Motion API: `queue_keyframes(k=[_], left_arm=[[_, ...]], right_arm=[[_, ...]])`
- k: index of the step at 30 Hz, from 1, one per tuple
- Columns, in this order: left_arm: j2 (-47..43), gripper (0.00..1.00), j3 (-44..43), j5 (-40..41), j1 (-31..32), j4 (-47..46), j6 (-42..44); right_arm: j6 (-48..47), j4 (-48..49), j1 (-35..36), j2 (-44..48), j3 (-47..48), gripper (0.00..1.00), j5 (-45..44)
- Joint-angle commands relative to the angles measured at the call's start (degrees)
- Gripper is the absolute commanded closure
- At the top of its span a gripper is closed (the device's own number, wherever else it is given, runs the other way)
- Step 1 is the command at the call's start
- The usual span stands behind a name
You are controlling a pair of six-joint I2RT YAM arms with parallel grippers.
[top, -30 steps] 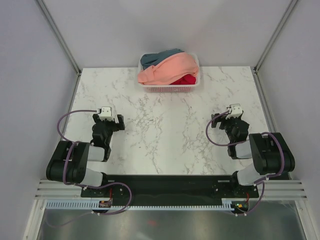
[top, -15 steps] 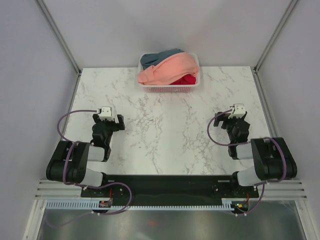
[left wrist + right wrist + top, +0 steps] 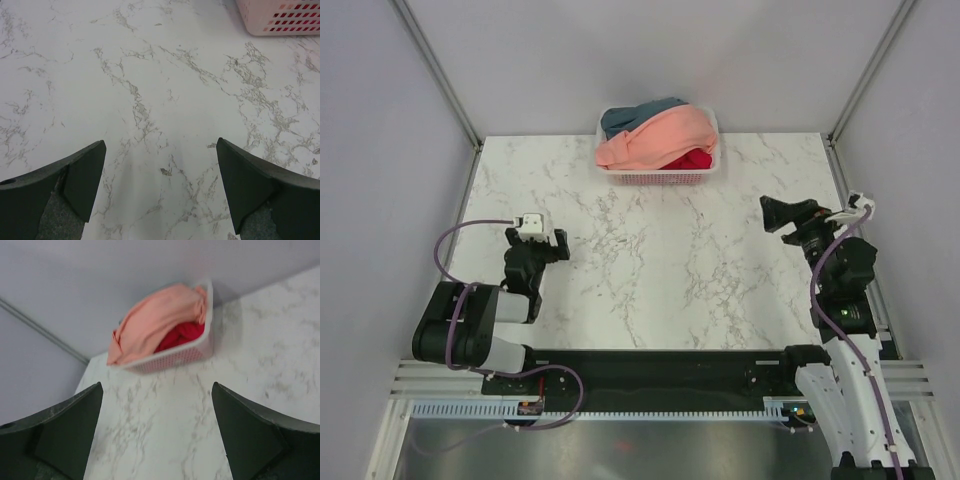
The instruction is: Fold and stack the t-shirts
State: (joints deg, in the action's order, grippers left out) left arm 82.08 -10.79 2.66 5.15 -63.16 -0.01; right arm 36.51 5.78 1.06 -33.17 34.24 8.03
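Observation:
The t-shirts lie heaped in the white mesh basket (image 3: 660, 176) at the table's far middle. The salmon-pink shirt (image 3: 655, 138) is on top, a grey-blue one (image 3: 632, 115) behind it and a red one (image 3: 692, 159) under it at the right. No green shirt shows. The right wrist view shows the pink shirt (image 3: 155, 322) and red shirt (image 3: 180, 335) in the basket (image 3: 175, 359). My left gripper (image 3: 542, 243) is open and empty, low over the near left of the table. My right gripper (image 3: 772, 213) is open and empty, raised at the right, pointing toward the basket.
The marble table (image 3: 650, 260) is bounded by grey walls with metal posts (image 3: 440, 75) at the back corners. The basket's corner (image 3: 280, 20) shows at the top right of the left wrist view. Cables loop beside both arms.
My right arm has risen from its folded rest and swung out to the right, its gripper now aimed at the basket. The left arm has not moved.

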Motion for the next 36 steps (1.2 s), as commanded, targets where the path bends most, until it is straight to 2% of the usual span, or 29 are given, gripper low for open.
queue_keyframes(k=[1,4,8,10,11,12,13,15,16,17,18,19,20,21,22,23,24,26,27,29,30,32,33,34,36], left_arm=[[0.18,0.0,-1.17,-0.02,-0.31,-3.38,2.12],[0.18,0.01,-1.17,-0.19,-0.4,-3.03,2.12],[-1.21,0.0,-1.7,2.08,-1.37,-2.32,0.55],[-7.86,0.0,-4.05,4.28,0.2,10.09,0.89],[-11.82,0.0,-6.5,4.98,0.82,19.38,-1.2],[-18.21,0.0,-12.62,5.77,1.0,26.17,-3.48],[-20.71,0.0,-15.99,6.39,1.09,40.77,-6.03],[-25.37,0.0,-24.76,7.62,1.18,52.64,-16.56],[-26.35,0.0,-26.37,9.19,1.09,62.27,-22.86],[-27.14,0.0,-28.04,8.95,1.09,67.76,-36.68],[-27.85,0.0,-27.71,6.77,1.09,70.95,-39.51],[-28.9,0.0,-27.1,-2.13,0.22,71.67,-40.24],[-29.17,0.0,-26.92,-8.22,-0.39,72.12,-38.85],[-29.61,0.0,-27.53,-12.89,-0.66,73.34,-37.79],[-30.74,0.0,-28.58,-17.46,-0.58,79.7,-36.56],[-31.45,0.0,-30.76,-18.2,-0.49,83.16,-35.51],[-32.68,0.0,-31.92,-17.86,-0.49,86.5,-34.1],[-36.89,0.01,-34.81,-14.88,-0.49,95.45,-29.8],[-38.56,0.0,-35.18,-13.83,-0.49,97.5,-28.83],[-43.64,0.0,-35.27,-14.42,-0.4,99.45,-28.2],[-44.89,0.0,-35.79,-16.17,-0.4,100.41,-27.94],[-47.53,0.0,-36.76,-19.7,-0.4,100.86,-25.41],[-48.15,0.0,-36.68,-18.92,-0.4,101.21,-24.69],[-48.68,0.0,-36.33,-15.78,-0.49,101.3,-25.47],[-48.43,0.0,-35.97,-16.01,-0.49,100.95,-26.27]], right_arm=[[2.18,-23.49,0.35,0.02,3.37,0.02,10.17],[-4.58,-32.9,4.11,0.83,8.46,0.02,2.99],[-5.84,-38.82,4.48,-1.1,13.65,0.02,0.14],[-5.23,-39.79,4.48,-3.74,15.77,0.02,1.89],[-4.18,-39.71,4.39,-4.7,16.03,0.02,2.86],[-3.99,-39.45,4.56,-6.63,16.47,0.02,4.43],[-3.82,-37.7,4.74,-7.6,16.39,0.02,5.06],[-3.2,-35.94,6.31,-11.1,17.34,0.03,4.63],[-2.85,-34.45,7.28,-12.69,18.14,0.04,2.54],[-2.59,-33.56,10.68,-14.63,19.19,0.04,1.47],[-2.67,-32.95,13.33,-19.26,22.59,0.05,-0.45],[-2.85,-33.03,16.49,-22.26,25.15,0.05,-6.3],[-3.63,-33.81,23.83,-25.34,28.22,0.05,-10.97],[-5.64,-34.86,27.38,-32.33,35.56,0.05,-14.85],[-6.62,-37.4,30.37,-36.14,39.64,0.05,-21.33],[-7.06,-38.73,33.97,-40.09,43.68,0.05,-23.31],[-7.24,-39.96,34.79,-47.96,51.55,0.05,-24.28],[-7.33,-42.25,35.67,-55.65,59.33,0.05,-24.03],[-7.94,-42.69,36.03,-62.91,66.85,0.04,-23.85],[-9.09,-44.18,36.99,-69.89,74.36,0.03,-24.55],[-9.26,-44.36,37.0,-76.45,81.7,0.04,-25.25],[-10.05,-44.71,37.08,-83.34,89.99,0.07,-24.99],[-10.4,-44.89,37.08,-90.16,98.91,0.09,-24.47],[-10.67,-45.33,37.0,-93.62,103.44,0.1,-24.29],[-10.67,-44.73,37.0,-102.22,114.23,0.13,-24.12]])
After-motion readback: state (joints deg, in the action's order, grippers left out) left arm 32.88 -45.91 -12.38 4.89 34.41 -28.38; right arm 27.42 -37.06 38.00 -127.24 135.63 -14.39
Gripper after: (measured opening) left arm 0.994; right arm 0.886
